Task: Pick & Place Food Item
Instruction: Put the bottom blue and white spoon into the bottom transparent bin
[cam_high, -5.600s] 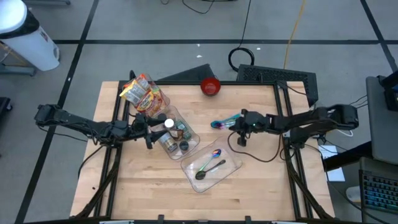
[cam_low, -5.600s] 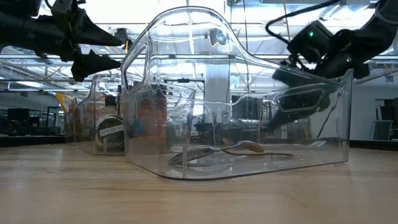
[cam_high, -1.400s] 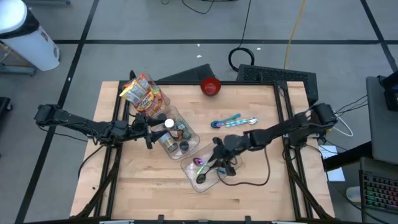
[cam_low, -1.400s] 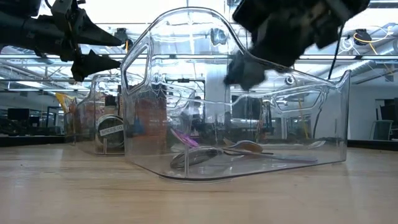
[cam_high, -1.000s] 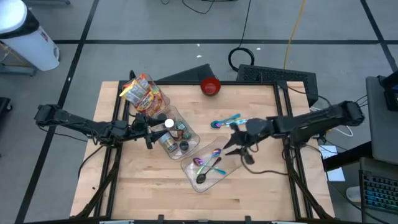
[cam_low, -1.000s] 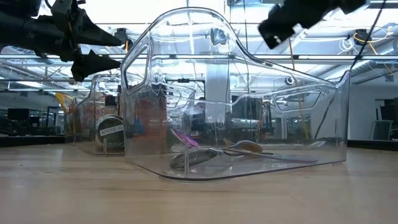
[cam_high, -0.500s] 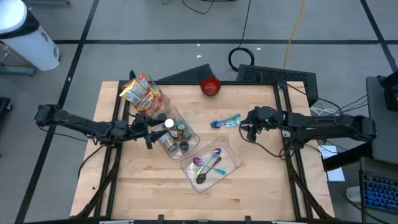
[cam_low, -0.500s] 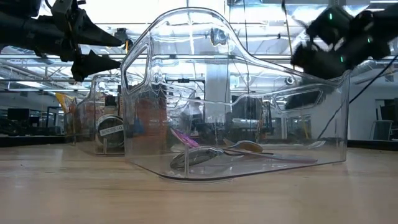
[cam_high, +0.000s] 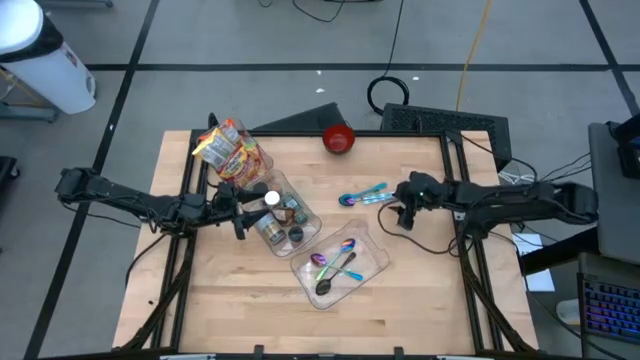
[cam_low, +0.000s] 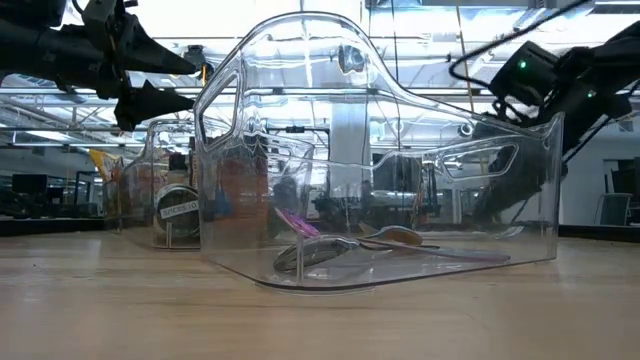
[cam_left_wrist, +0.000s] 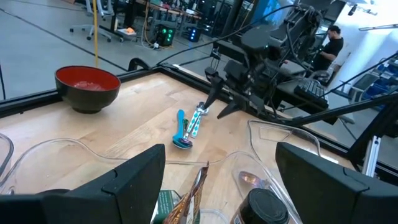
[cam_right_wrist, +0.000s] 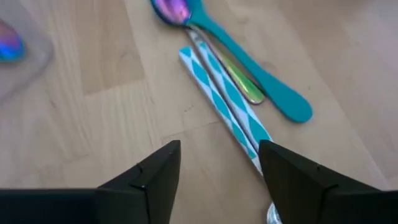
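Since a second ago my right gripper (cam_high: 400, 212) has pulled back from over the clear tray (cam_high: 372, 268) and now hangs low above the table (cam_high: 420, 300), just beside the handle ends of the loose spoons (cam_high: 362, 195). Its wrist camera looks straight down on them, jaws spread apart and holding nothing. Three spoons already lie in the tray (cam_low: 530, 200), one more than at the start. I see the red bowl (cam_high: 338, 138) at the far edge. My left gripper (cam_high: 240, 212) waits open over the bin of jars (cam_high: 305, 222), beside the snack bags (cam_high: 232, 150).
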